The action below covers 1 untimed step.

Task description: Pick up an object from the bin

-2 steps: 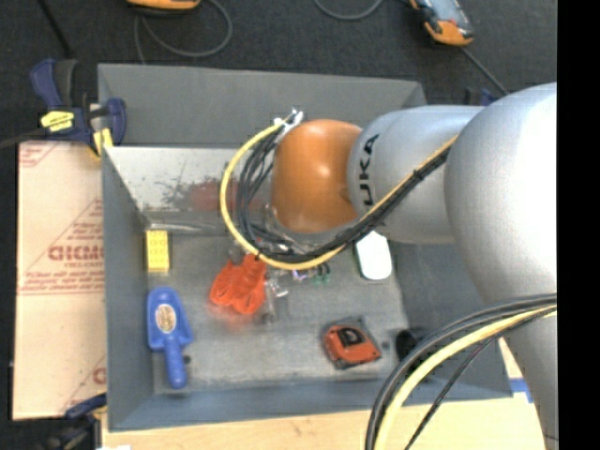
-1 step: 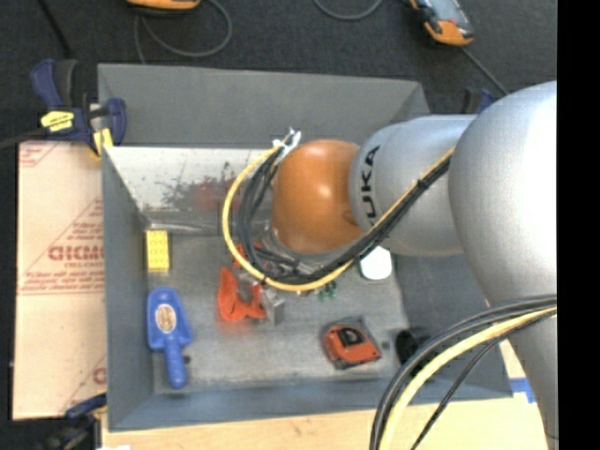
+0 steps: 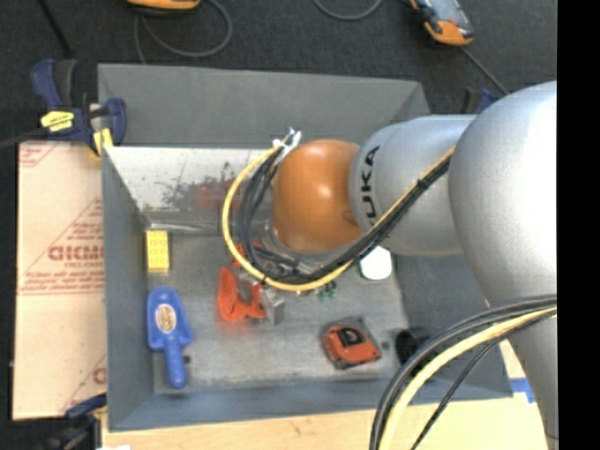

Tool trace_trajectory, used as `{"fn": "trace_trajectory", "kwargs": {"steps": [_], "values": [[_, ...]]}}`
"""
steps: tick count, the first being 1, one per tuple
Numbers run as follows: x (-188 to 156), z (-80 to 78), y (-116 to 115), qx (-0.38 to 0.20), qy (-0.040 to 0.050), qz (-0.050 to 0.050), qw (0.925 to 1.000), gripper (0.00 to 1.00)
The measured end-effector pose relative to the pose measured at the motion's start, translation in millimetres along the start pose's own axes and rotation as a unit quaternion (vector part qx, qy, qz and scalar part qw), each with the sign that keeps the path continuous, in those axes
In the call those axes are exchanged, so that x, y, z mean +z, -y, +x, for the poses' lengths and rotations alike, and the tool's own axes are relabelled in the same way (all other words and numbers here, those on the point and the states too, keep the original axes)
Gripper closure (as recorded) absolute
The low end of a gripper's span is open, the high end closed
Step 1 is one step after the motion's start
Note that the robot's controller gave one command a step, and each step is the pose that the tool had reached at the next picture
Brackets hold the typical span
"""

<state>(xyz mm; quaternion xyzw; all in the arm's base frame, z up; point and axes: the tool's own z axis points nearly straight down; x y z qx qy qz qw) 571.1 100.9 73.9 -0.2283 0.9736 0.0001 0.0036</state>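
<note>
The arm comes into the grey metal bin (image 3: 187, 172) from 3 o'clock. Its orange wrist cover (image 3: 314, 195) sits over the middle of the bin, slightly toward 12 o'clock. A bundle of black and yellow cables (image 3: 234, 223) loops round the cover on its 9 o'clock side.

Below the cover, the end effector (image 3: 265, 306) is down at the bin floor near the centre. It sits right against a crumpled red-orange thing (image 3: 230, 298), which lies just to its 9 o'clock side. The grey tip overlaps that thing's edge. The wrist and cables hide most of the end effector, so it cannot be told whether it is spread, pressed together, or pinching the red-orange thing.

The other things lie loose and well apart on the floor:

- **Yellow block:** a small yellow block (image 3: 157, 250) lies at 9 o'clock, close to the bin wall.
- **Blue tool:** a blue plastic tool (image 3: 169, 331) with a rounded head lies at 8 o'clock, its handle pointing toward 6 o'clock.
- **Tape measure:** an orange-and-black tape measure (image 3: 352, 343) rests at 4 o'clock from the end effector.
- **Black thing:** a small black thing (image 3: 405, 345) lies beyond the tape measure, near the wall.
- **White thing:** a round white thing (image 3: 377, 265) shows at 3 o'clock, partly under the arm.
- **Green thing:** a tiny green thing (image 3: 327, 292) lies between the white thing and the end effector.
</note>
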Motion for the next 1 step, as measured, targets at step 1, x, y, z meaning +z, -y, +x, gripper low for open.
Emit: {"fn": "trace_trajectory", "kwargs": {"steps": [1], "values": [[-0.2,-0.8,-1.1,0.0,0.0004,0.0,1.0,1.0]]}}
